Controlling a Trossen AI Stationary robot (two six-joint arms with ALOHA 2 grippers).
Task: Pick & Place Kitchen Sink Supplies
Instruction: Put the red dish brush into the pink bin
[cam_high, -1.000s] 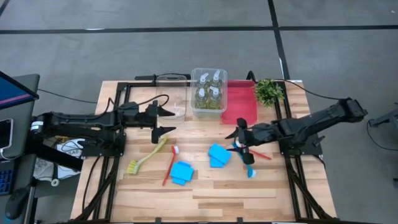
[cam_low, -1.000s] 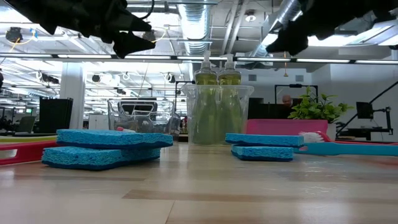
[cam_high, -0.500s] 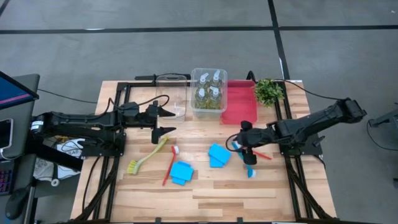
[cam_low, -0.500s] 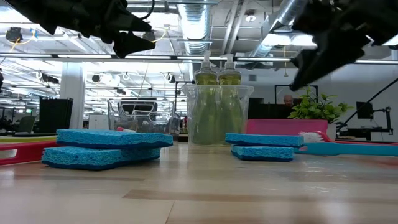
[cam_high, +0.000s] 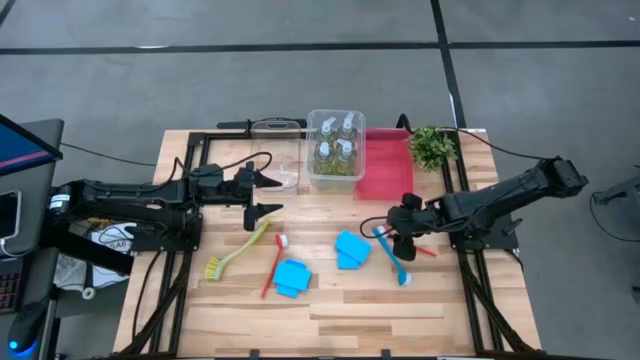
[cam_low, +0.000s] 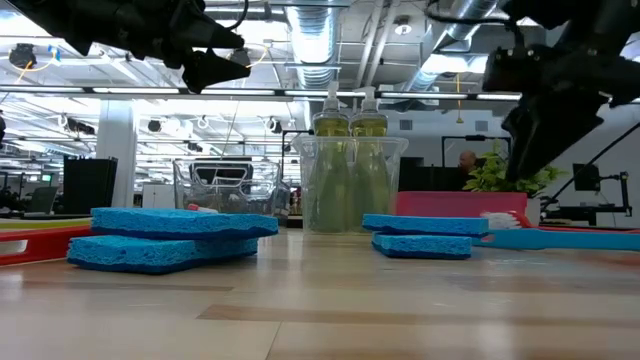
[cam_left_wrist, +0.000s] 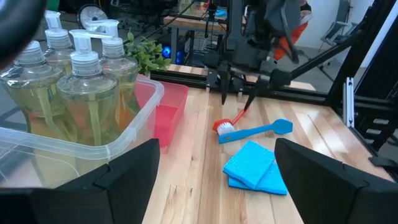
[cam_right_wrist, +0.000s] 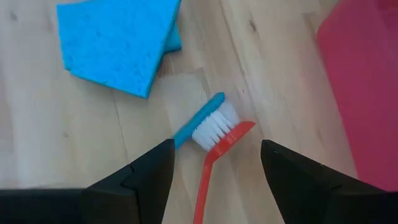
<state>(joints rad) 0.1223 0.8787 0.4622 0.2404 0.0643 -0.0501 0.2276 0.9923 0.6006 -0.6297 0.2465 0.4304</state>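
My right gripper (cam_high: 401, 229) (cam_right_wrist: 216, 149) is open and points down just above the table's right part, over the spot where a red brush's (cam_right_wrist: 212, 163) white-bristled head lies against a blue brush (cam_right_wrist: 196, 119); it touches neither. Both brushes (cam_high: 392, 256) lie flat. My left gripper (cam_high: 262, 194) (cam_left_wrist: 217, 149) hangs open in the air by the clear bins, holding nothing. Two stacks of blue sponges (cam_high: 350, 249) (cam_high: 291, 277) lie mid-table, with a yellow-green brush (cam_high: 238, 250) and another red brush (cam_high: 272, 265) to their left. Several bottles (cam_high: 336, 148) stand in a clear bin.
An empty clear bin (cam_high: 277, 155) stands left of the bottle bin and a red bin (cam_high: 383, 163) right of it, all at the far edge. A small green plant (cam_high: 432, 147) sits at the far right corner. Bare wood lies along the near edge.
My right gripper has come down toward the two brushes on the right, shifted slightly toward the table's right edge, and turned at the wrist so its fingers point down over them. The left arm and all objects have kept still.
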